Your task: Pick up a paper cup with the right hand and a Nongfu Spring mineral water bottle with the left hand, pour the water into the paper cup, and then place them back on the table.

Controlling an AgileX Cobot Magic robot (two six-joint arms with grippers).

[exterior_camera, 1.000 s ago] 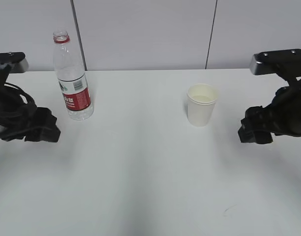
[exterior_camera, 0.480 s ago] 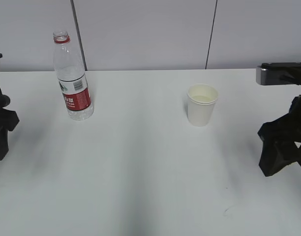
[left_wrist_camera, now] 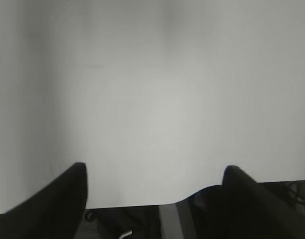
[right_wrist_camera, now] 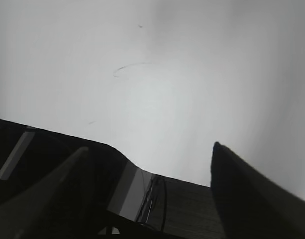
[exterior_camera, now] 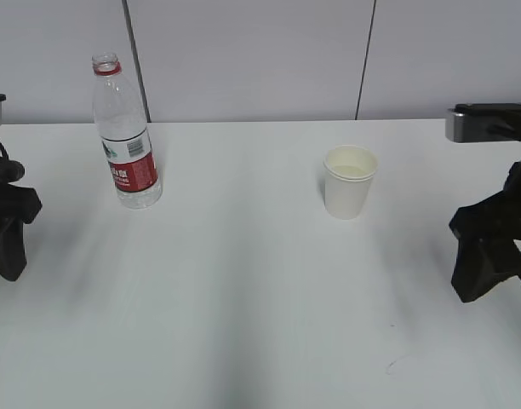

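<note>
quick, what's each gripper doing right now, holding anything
Left gripper: open, empty, over bare table.
Right gripper: open, empty, away from the paper cup.

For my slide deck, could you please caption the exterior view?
Capless water bottle and paper cup stand apart on the white table, both arms at its edges.

A pale grey panelled wall, split by two dark vertical seams at eleven and one o'clock, is seen behind.
</note>
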